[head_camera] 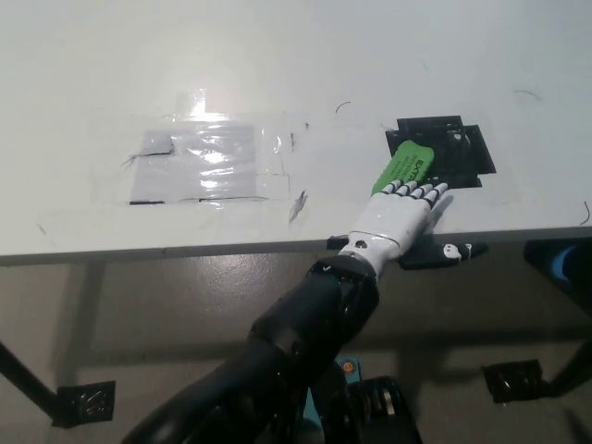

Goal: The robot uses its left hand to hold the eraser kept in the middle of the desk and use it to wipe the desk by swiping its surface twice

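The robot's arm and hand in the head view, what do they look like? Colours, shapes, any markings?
Only the left hand shows: a glossy white shell with white fingers that have dark bands and white tips. The thumb is mostly black with a white segment. A short black-and-white wrist joins it to a bulky, rounded, glossy black forearm. No cables or printed markings are visible. The right hand is out of view.
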Controlling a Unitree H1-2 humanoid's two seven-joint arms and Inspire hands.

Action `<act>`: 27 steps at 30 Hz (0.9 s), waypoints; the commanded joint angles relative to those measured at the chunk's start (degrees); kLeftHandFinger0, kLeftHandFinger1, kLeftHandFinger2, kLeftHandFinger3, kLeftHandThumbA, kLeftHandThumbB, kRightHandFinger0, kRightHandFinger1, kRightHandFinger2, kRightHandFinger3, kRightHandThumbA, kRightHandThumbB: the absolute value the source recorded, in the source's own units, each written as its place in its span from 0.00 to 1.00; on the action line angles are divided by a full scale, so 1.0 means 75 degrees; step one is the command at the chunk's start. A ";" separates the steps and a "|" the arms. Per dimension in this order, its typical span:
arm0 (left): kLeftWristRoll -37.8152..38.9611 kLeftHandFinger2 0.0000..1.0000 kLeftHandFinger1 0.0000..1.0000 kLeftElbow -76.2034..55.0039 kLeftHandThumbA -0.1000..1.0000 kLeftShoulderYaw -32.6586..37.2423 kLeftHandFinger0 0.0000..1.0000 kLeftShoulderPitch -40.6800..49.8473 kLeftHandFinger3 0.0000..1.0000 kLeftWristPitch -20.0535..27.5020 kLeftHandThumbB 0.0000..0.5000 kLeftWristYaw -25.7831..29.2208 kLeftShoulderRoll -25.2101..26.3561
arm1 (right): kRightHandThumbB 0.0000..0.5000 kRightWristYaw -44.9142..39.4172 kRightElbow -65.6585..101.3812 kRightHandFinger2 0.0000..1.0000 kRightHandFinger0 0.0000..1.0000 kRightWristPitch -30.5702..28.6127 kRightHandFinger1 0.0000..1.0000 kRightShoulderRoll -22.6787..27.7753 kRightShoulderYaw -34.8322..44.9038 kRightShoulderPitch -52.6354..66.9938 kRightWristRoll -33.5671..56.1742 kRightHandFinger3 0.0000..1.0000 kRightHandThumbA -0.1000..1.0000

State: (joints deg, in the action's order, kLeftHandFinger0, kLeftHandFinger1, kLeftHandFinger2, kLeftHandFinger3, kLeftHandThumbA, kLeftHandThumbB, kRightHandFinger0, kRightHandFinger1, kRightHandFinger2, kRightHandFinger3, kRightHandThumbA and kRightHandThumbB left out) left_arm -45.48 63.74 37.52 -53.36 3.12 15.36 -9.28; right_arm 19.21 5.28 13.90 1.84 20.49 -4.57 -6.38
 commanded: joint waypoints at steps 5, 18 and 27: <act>0.0341 1.00 1.00 0.0770 1.00 0.0139 1.00 0.0523 1.00 0.0197 0.97 -0.1969 0.0099 | 0.06 0.0507 0.0169 0.94 1.00 -0.0846 0.94 -0.0021 0.0164 -0.0206 -0.0036 0.93 1.00; 0.0748 1.00 1.00 -0.0405 1.00 -0.0591 1.00 0.1271 1.00 -0.0267 0.92 -0.1942 0.2295 | 0.07 0.0280 0.0071 0.90 0.98 -0.1008 0.92 0.0202 0.0228 -0.0053 0.0238 0.90 1.00; 0.0932 1.00 1.00 -0.1563 1.00 -0.1073 1.00 0.2047 1.00 -0.0779 0.87 -0.2324 0.3362 | 0.00 0.0214 0.0106 0.89 0.95 -0.1054 0.90 0.0327 0.0287 0.0030 0.0303 0.90 1.00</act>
State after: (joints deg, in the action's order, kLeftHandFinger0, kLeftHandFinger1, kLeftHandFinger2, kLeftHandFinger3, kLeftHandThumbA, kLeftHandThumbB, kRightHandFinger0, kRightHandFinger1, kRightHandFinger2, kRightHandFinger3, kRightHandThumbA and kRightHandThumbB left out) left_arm -42.71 51.29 31.26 -46.50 5.39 12.11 10.17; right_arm 20.97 5.05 11.61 2.38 21.77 -4.00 -5.09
